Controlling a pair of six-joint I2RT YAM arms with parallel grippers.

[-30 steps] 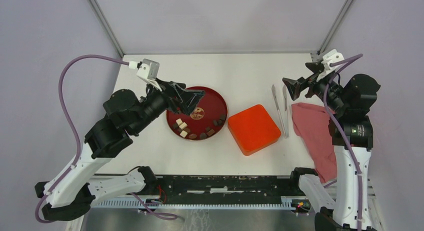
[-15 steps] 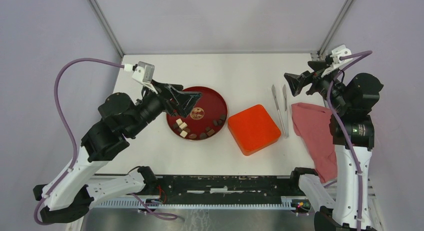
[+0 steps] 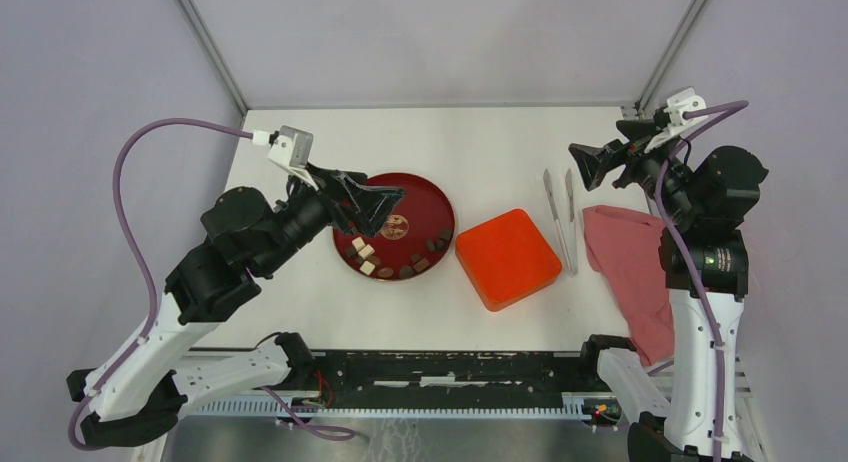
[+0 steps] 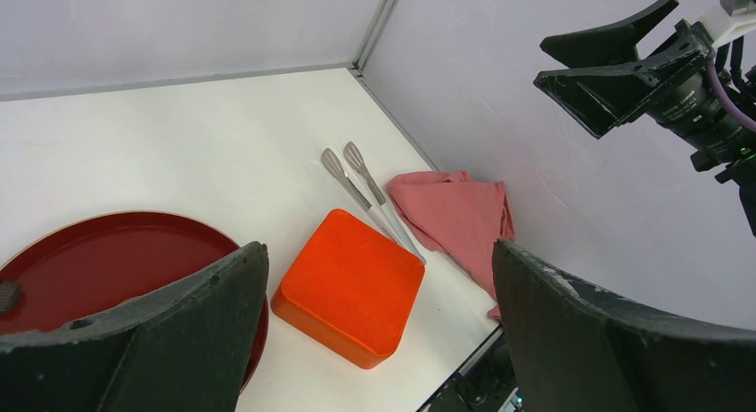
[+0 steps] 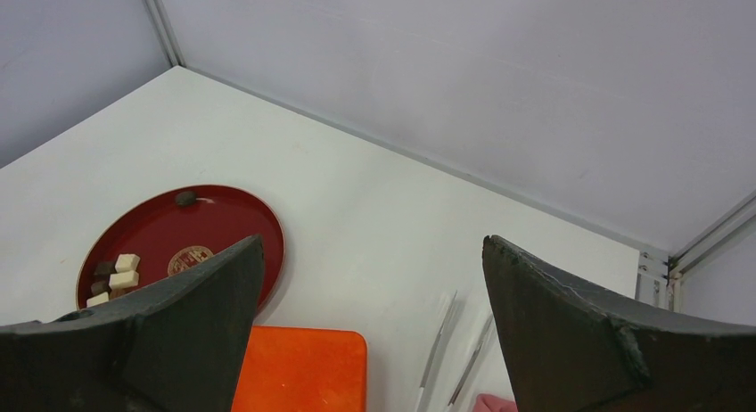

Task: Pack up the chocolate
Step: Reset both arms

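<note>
The left gripper (image 3: pixel 388 206) hangs above the left half of a round dark-red plate (image 3: pixel 428 196), its jaws spread wide and holding nothing. The right gripper (image 3: pixel 581 169) is raised over the far right of the white surface (image 3: pixel 480 142), also wide open and empty. The bite-size chocolate pieces (image 3: pixel 362 250), dark brown, light brown and cream-white, lie in an arc along the near side of the plate. Just right of the plate sits a square orange box (image 3: pixel 507 258). Beyond it lie two slim metal tongs (image 3: pixel 553 204), side by side, then a crumpled pink cloth (image 3: pixel 625 252).
</note>
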